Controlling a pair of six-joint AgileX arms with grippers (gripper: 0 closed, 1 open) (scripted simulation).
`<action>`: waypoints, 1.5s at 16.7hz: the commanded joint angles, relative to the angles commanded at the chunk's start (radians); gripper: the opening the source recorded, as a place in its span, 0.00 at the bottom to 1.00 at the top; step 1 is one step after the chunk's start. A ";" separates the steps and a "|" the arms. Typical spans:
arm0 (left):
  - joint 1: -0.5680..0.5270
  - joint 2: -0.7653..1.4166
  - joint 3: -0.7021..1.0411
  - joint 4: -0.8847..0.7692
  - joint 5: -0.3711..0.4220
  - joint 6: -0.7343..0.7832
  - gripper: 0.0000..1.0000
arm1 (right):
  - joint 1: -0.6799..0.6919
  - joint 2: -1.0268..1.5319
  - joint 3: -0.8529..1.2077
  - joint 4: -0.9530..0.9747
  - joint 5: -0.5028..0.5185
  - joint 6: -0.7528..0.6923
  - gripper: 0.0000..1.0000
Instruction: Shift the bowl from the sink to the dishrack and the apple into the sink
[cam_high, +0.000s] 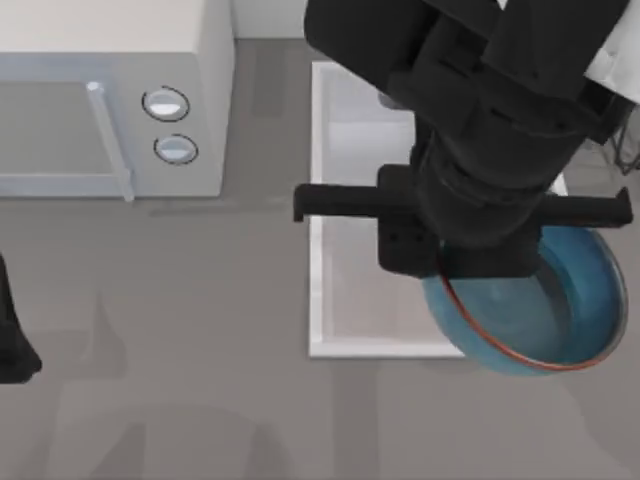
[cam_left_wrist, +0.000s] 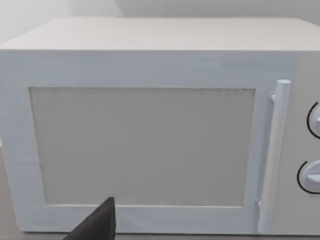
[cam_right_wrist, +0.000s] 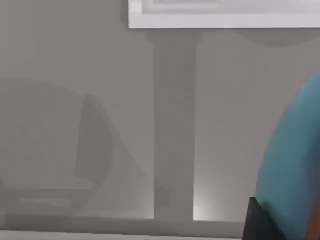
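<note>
Grey table (cam_high: 200, 350) holds microwave (cam_high: 110, 100) beside sink (cam_high: 345, 290); bowl (cam_high: 560, 300) tilted.

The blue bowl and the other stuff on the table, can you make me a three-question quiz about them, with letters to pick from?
1. Where is the bowl?
A. Up in the air over the sink's near right corner, under the right arm
B. On top of the microwave
C. On the table by the left arm

2. How many round knobs does the microwave have?
A. One
B. Two
C. Four

3. How is the microwave door?
A. Wide open
B. Taken off
C. Closed

Answers:
1. A: in the top view the bowl hangs tilted past the sink rim, at the right gripper, while the left arm sits parked at the table's left edge.
2. B: two knobs sit side by side with the door on the microwave.
3. C: the left wrist view shows the microwave door flat and flush with its handle.
</note>
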 joint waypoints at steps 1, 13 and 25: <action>0.000 0.000 0.000 0.000 0.000 0.000 1.00 | -0.037 -0.023 -0.021 0.043 -0.024 -0.031 0.00; 0.000 0.000 0.000 0.000 0.000 0.000 1.00 | -0.947 -0.351 -0.391 1.093 -0.422 -0.650 0.00; 0.000 0.000 0.000 0.000 0.000 0.000 1.00 | -1.349 -0.412 -0.518 1.499 -0.527 -0.928 0.00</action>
